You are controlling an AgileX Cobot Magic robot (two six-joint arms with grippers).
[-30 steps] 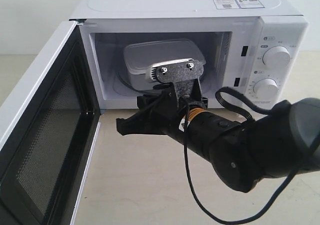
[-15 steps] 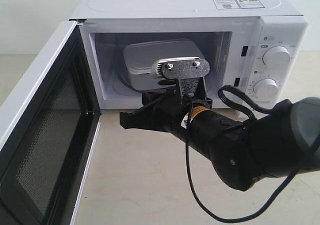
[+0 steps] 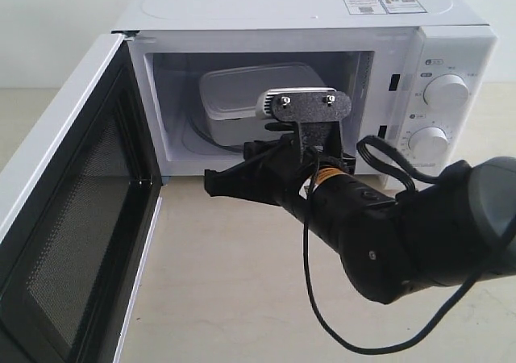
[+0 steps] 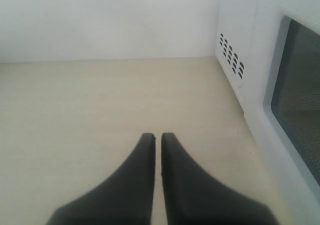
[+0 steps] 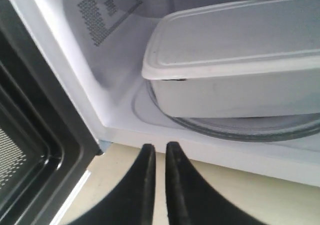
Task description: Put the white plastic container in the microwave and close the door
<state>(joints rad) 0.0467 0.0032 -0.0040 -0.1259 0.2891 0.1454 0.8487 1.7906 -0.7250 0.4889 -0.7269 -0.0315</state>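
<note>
Rightward and slightly upward in the exterior view the right tool [image 5: 157,147] has drifted, its fingers nearly together on nothing, tips just outside the microwave [image 3: 298,8] sill. Beyond them the white plastic container [image 5: 235,50] sits on the glass turntable [image 5: 240,129] inside. The door [image 3: 56,210] stands wide open. The left tool [image 4: 157,136], fingers likewise together and empty, hangs over bare bench [image 4: 75,100].

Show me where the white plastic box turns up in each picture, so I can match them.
Exterior view: the white plastic container sits inside the open microwave, above centre.
Left wrist view: not in it.
Right wrist view: the container fills the upper right, on the turntable.
Shared landmark: the door with its dark mesh, seen in all three views.
</note>
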